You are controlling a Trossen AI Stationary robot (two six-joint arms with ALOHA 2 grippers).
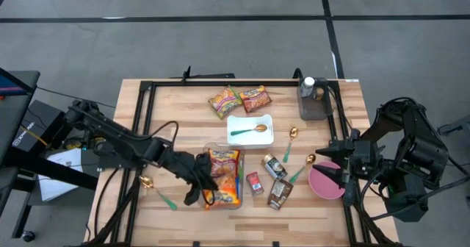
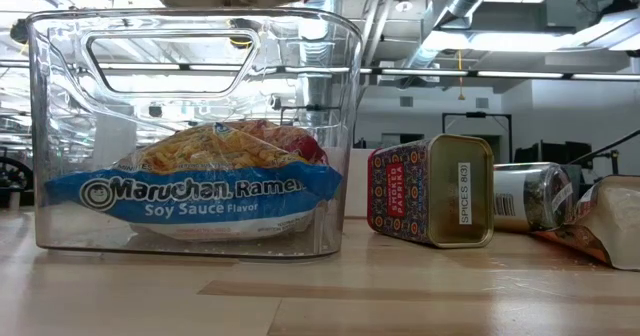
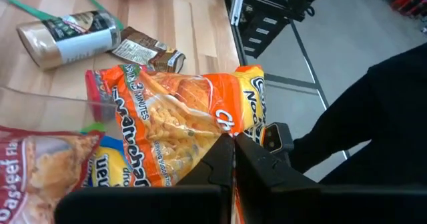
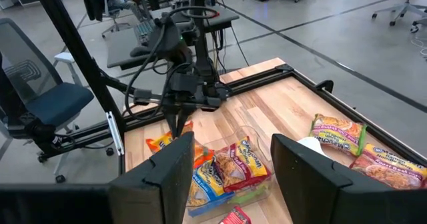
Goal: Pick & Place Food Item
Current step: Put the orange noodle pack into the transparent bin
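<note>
The left pincer [image 1: 197, 195] is moving well above the near middle of the worktop [image 1: 183, 104] in the high view, its fingers pressed together at the edge of an orange noodle packet [image 1: 220, 196] that is hanging over the near end of the clear bin [image 1: 225, 175]. The right pincer [image 1: 328, 170] is waiting over the pink bowl [image 1: 325, 181], fingers apart and holding nothing. A white tray [image 1: 250, 129] with a spoon in it is lying further back.

In the low view, the clear bin [image 2: 195, 126] is standing on the worktop [image 2: 320, 296] with a blue soy sauce ramen packet [image 2: 195, 191] lying inside it, and a red spice tin [image 2: 430, 189] is lying on its side just beside the bin.

In the left wrist view, the closed fingers [image 3: 230, 161] are pinching the edge of the orange noodle packet [image 3: 173, 127], with a spice jar [image 3: 70, 34] lying beyond.

In the right wrist view, the spread fingers [image 4: 170, 174] are framing the bin [image 4: 230, 167] and the left arm [image 4: 183, 84] bending over it.
</note>
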